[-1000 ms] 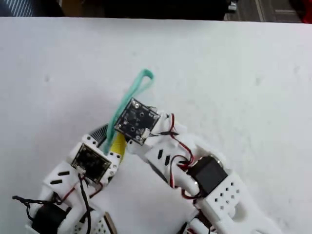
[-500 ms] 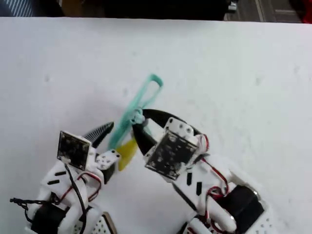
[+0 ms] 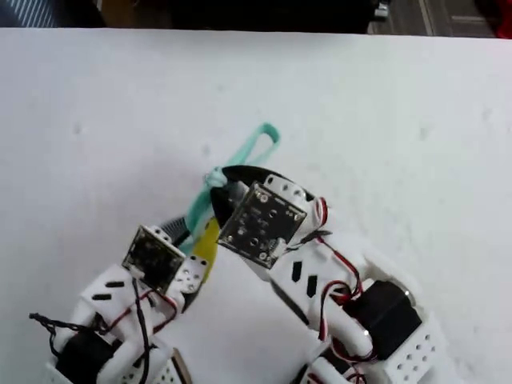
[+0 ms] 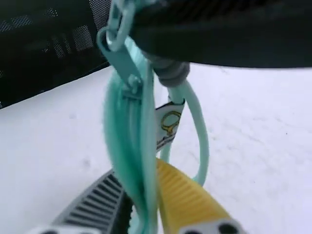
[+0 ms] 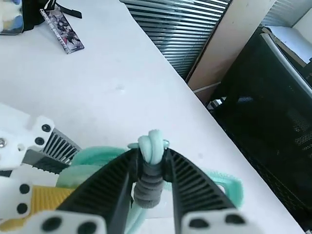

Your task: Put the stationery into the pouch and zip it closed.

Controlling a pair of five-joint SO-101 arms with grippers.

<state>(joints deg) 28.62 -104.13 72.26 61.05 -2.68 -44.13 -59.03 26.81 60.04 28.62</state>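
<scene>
Left gripper [image 4: 141, 174] clamped on the pouch [image 4: 129, 141] edge, right gripper [image 5: 149, 159] just beside it, pinching the pouch's zip pull [image 5: 147, 184], both angled down toward the pouch.

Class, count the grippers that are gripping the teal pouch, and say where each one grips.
2. The left gripper clamps the pouch on the edge nearer the arms; the right gripper pinches the grey pull farther along it.
</scene>
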